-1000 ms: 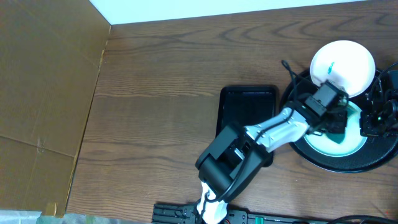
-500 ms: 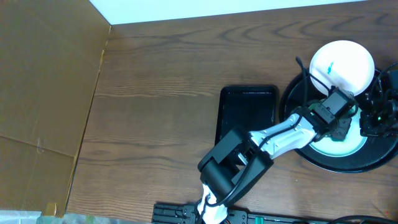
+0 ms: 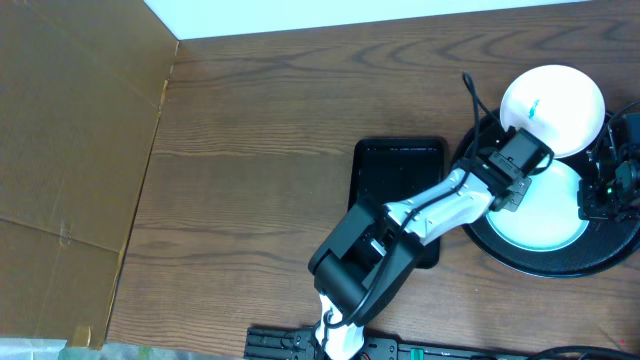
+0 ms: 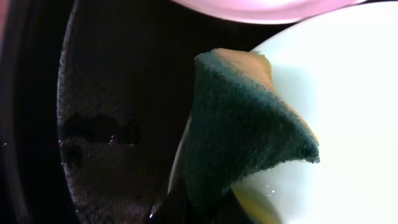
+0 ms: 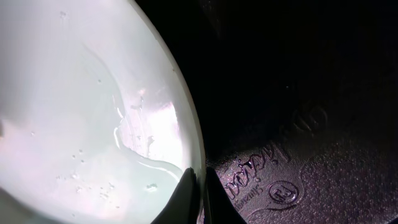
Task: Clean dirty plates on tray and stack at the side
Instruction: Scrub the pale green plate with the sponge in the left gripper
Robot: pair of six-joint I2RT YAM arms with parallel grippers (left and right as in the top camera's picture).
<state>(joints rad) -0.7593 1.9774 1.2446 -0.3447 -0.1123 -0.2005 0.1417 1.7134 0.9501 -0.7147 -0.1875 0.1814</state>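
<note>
Overhead view, left to right: cardboard (image 3: 80, 150), a wooden table (image 3: 250, 120), a rectangular black tray (image 3: 396, 168), then the round black tray (image 3: 548, 268) at the right edge. The left gripper (image 3: 518, 162), clamped on a green sponge (image 4: 249, 137), has swept back from the middle of the wet plate (image 3: 548, 215) to its left rim. That plate looks wiped clean. Behind it, the smeared plate (image 3: 552, 95) still waits. The right gripper (image 5: 199, 185) pinches the wet plate's rim, steadying it.

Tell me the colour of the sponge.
The sponge: dark green face, yellow backing; left wrist view shows it best.
</note>
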